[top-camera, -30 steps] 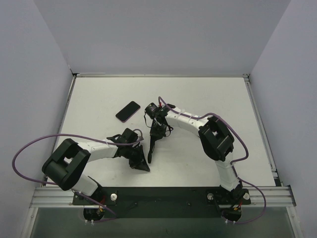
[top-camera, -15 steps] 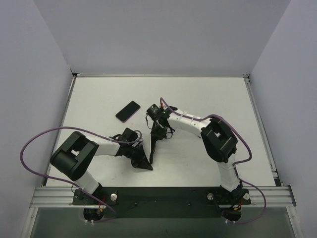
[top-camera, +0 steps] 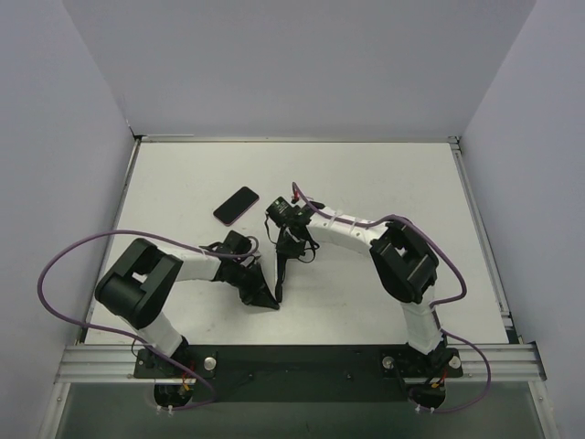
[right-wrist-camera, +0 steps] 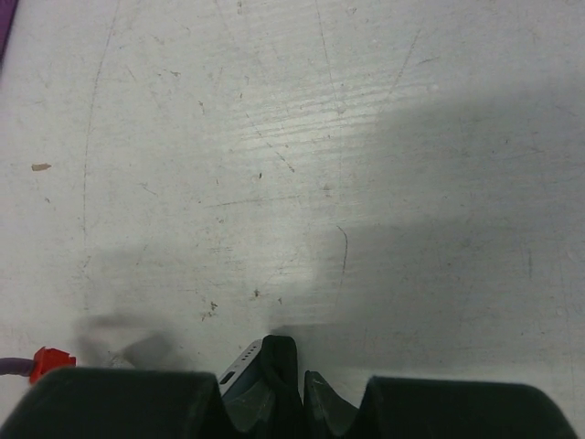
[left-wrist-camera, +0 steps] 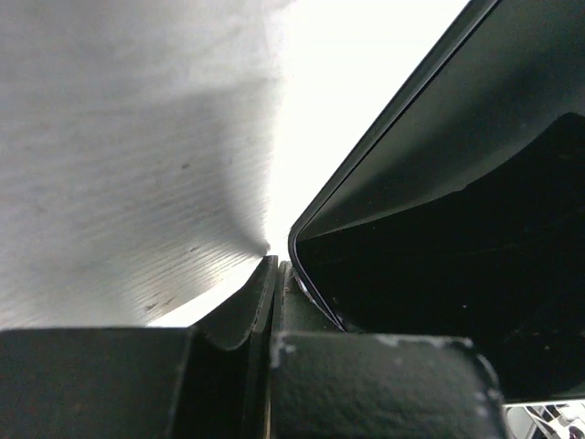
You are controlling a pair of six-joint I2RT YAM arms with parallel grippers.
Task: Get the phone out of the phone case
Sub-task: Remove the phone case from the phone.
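Centre of the top view: the phone case (top-camera: 278, 276) stands on edge, long axis up-down. The left gripper's shut, empty fingers are against its lower end; the right gripper (top-camera: 283, 254) pinches the upper end, where the phone (right-wrist-camera: 239, 362) shows silver.

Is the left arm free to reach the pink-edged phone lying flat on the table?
Probably yes: the left gripper is shut on nothing, beside the black case, which only the right gripper holds. The pink-edged phone lies unobstructed.
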